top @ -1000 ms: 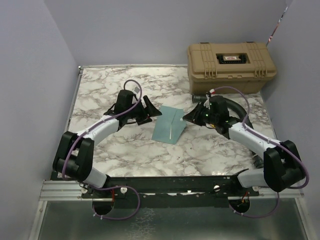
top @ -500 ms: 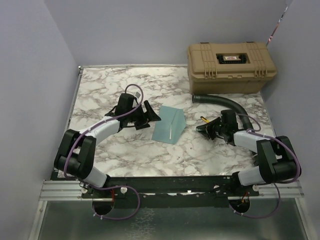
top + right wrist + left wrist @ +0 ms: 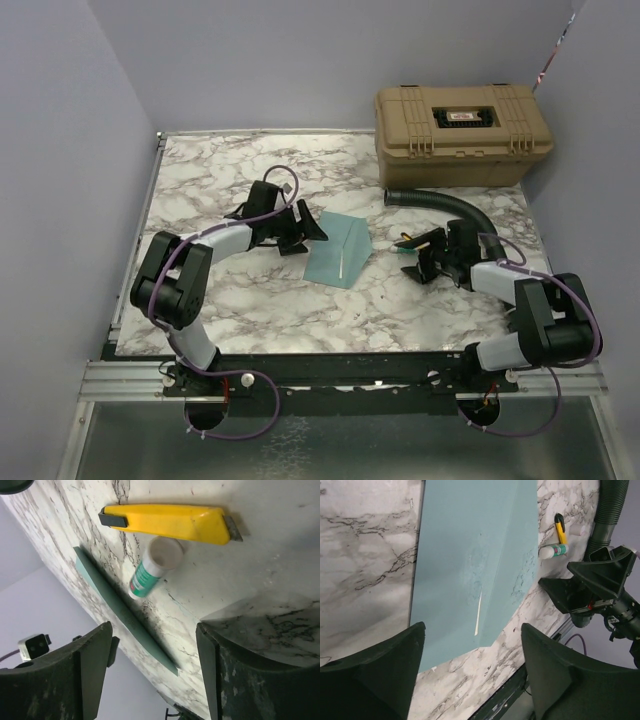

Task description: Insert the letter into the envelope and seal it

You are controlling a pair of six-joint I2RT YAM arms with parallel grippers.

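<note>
The teal envelope (image 3: 338,250) lies flat mid-table, its flap folded down, with a thin pale strip along the flap edge (image 3: 478,612). The letter is hidden. My left gripper (image 3: 303,236) hovers at the envelope's left edge, jaws wide open and empty. In the left wrist view the envelope (image 3: 470,555) fills the space ahead of the open left gripper (image 3: 472,645). My right gripper (image 3: 420,256) is low on the table right of the envelope, open and empty. In the right wrist view the envelope (image 3: 120,610) shows edge-on beyond the right gripper (image 3: 152,645).
A green-and-white glue stick (image 3: 152,567) and a yellow utility knife (image 3: 170,522) lie just in front of the right gripper. A tan hard case (image 3: 462,133) stands at the back right. A black ribbed hose (image 3: 450,205) curves behind the right arm.
The right arm pulled back from the envelope's right edge, dropped low to the right, and its jaws opened wide. The left arm's elbow swung; its gripper stayed open by the envelope.
</note>
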